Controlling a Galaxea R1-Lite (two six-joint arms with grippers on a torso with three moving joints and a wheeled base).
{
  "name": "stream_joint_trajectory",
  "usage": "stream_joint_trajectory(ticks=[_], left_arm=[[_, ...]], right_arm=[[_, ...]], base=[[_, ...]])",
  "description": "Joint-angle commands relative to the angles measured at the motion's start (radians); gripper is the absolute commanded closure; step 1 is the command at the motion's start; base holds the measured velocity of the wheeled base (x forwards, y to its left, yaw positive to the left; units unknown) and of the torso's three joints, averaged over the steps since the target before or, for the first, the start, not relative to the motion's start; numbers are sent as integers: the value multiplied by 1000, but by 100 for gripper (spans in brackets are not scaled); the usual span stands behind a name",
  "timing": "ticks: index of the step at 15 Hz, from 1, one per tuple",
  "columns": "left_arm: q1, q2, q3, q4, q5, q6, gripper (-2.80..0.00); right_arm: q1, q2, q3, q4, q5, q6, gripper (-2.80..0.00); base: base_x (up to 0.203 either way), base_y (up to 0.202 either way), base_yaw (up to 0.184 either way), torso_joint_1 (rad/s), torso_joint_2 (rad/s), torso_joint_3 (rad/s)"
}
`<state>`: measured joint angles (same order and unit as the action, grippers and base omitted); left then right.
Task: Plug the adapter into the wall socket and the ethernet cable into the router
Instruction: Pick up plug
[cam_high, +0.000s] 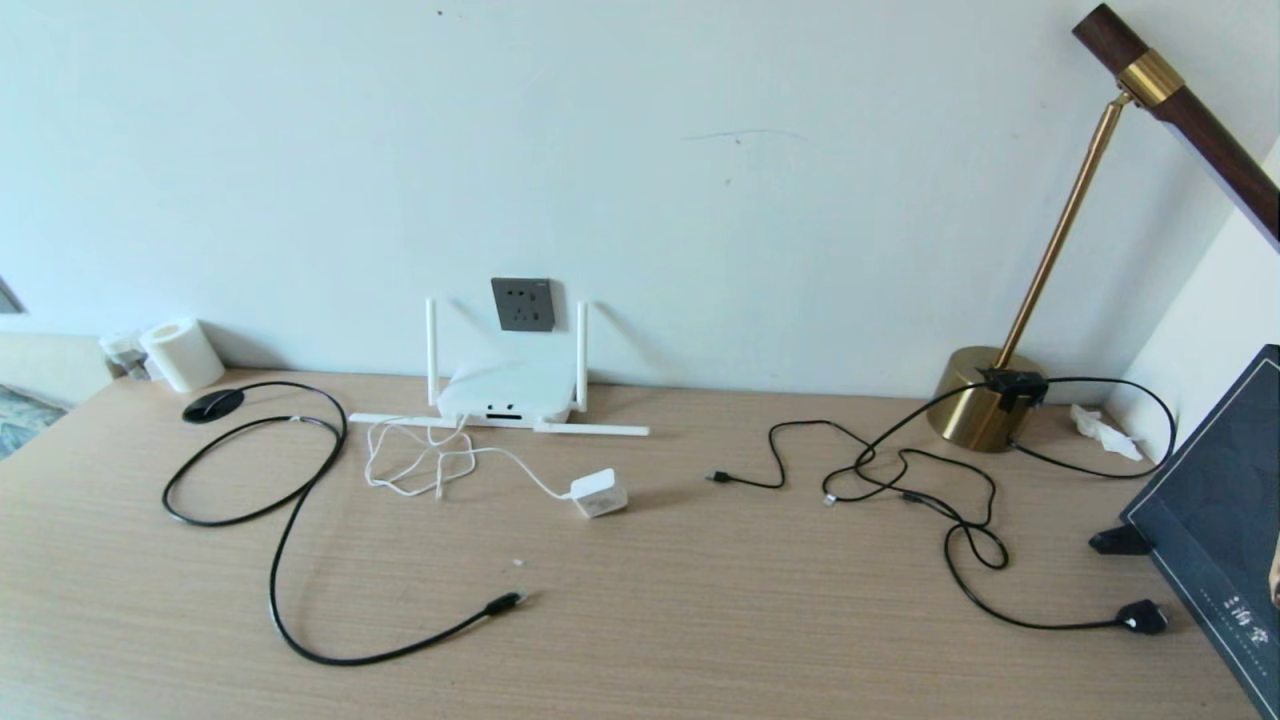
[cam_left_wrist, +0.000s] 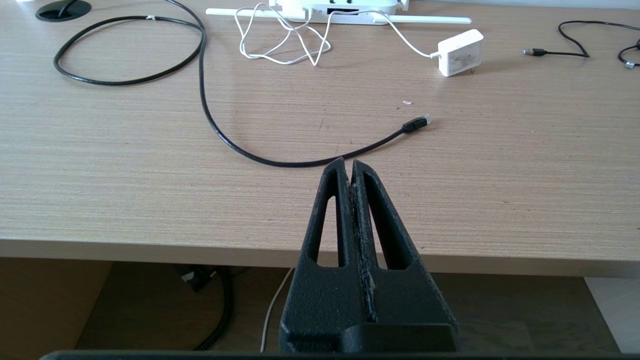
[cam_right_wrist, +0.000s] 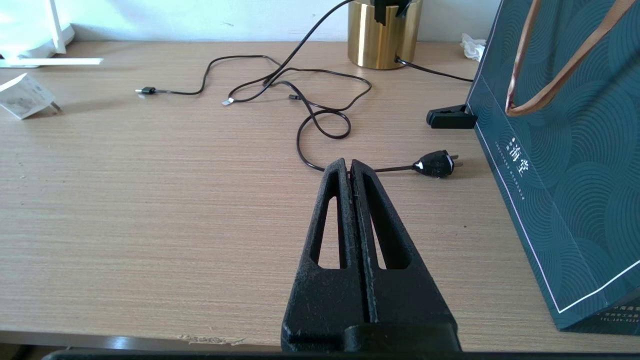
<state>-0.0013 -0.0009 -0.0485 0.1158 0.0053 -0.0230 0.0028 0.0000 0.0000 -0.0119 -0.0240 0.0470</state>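
Note:
The white adapter lies on the wooden desk, its thin white cord running back to the white router, which stands against the wall with two antennas up and two lying flat. Right above the router is the dark grey wall socket. The black ethernet cable loops across the desk's left side and ends in a clear-tipped plug. My left gripper hangs shut and empty over the desk's near edge, the cable plug just beyond it. My right gripper is likewise shut and empty, further right.
A brass desk lamp stands at the back right with thin black cords and a small black plug trailing from it. A dark green paper bag stands at the right edge. A white roll sits at the back left.

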Motion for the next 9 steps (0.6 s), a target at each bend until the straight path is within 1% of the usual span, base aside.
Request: stream_joint_trajectory(ticks=[1, 2, 3, 4, 5, 7, 9], left_arm=[[0, 1, 0, 0, 0, 1, 0], [0, 1, 0, -2, -6, 12, 0], [0, 9, -21, -3, -26, 35, 0], [-1, 43, -74, -2, -58, 44, 0], [-5, 112, -141, -4, -94, 47, 0], [-49, 342, -319, -10, -162, 51, 0], [-123, 653, -538, -9, -219, 67, 0]], right_arm=[[0, 2, 0, 0, -1, 1, 0], [0, 2, 0, 0, -1, 1, 0], [0, 2, 0, 0, -1, 1, 0], [0, 2, 0, 0, -1, 1, 0], [0, 2, 0, 0, -1, 1, 0], [0, 2, 0, 0, -1, 1, 0], [0, 2, 0, 0, -1, 1, 0]], base=[[0, 0, 0, 0, 0, 0], [0, 0, 0, 0, 0, 0], [0, 0, 0, 0, 0, 0], [0, 0, 0, 0, 0, 0], [0, 0, 0, 0, 0, 0], [0, 0, 0, 0, 0, 0], [0, 0, 0, 0, 0, 0]])
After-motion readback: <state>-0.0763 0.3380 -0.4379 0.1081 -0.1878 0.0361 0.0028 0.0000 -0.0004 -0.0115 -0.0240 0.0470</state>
